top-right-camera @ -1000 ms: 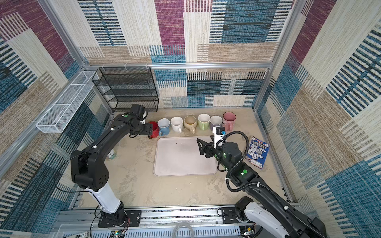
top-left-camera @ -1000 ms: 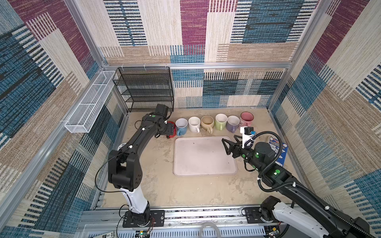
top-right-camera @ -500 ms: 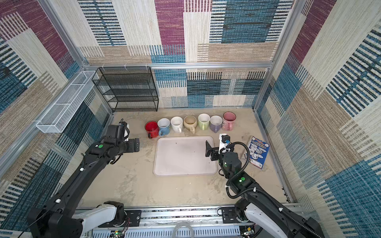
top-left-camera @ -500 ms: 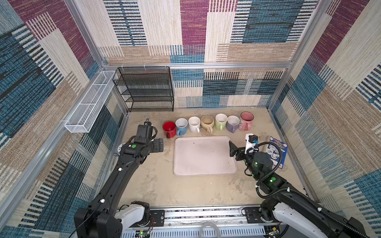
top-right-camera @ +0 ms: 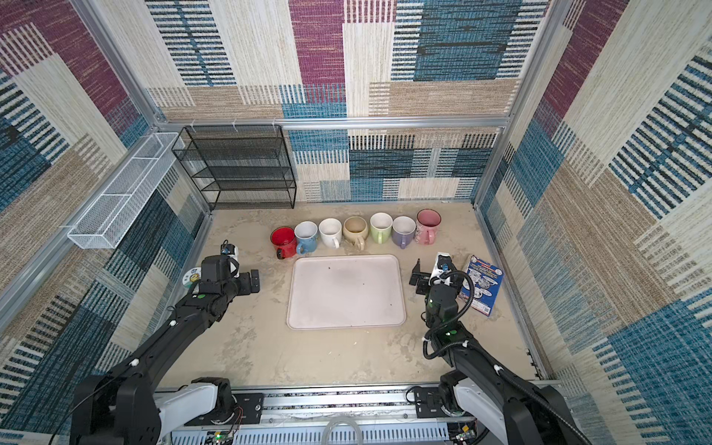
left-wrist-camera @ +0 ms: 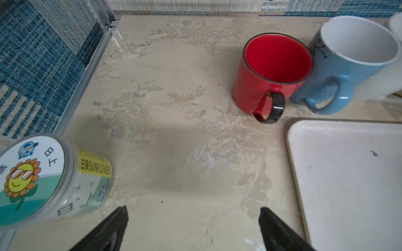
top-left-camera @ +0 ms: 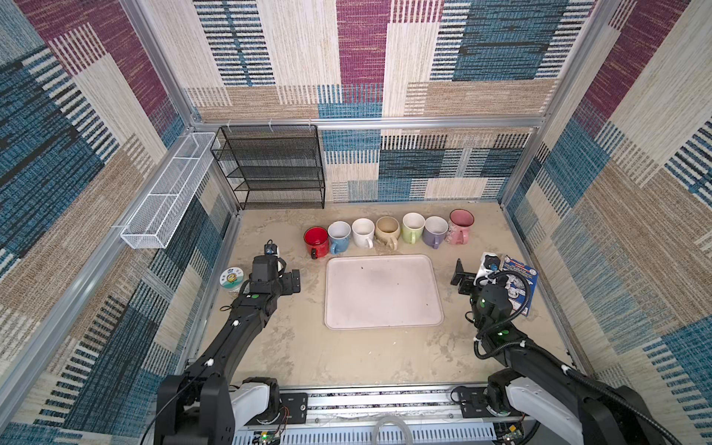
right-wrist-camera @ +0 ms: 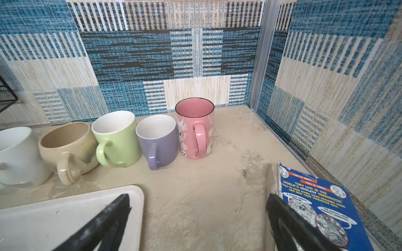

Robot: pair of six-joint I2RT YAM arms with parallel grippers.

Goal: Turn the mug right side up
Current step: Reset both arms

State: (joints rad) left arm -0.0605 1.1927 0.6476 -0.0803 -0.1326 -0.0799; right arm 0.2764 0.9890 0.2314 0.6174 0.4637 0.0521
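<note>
The left gripper point(left-wrist-camera: 193, 209), open and empty, has pulled back from the red mug point(top-left-camera: 316, 240), which now stands upright at the left end of the mug row point(top-left-camera: 387, 231) toward the bench's point(top-left-camera: 346, 354) rear edge, and the right gripper point(right-wrist-camera: 198, 196), also open, has retracted, so the task appears complete.

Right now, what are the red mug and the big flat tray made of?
The red mug looks like glazed ceramic: it is shiny, with thick walls and a dark rim. The tray is probably plastic: it is pale, dull and lightly specked, with rounded corners, though that is hard to tell for sure.
</note>
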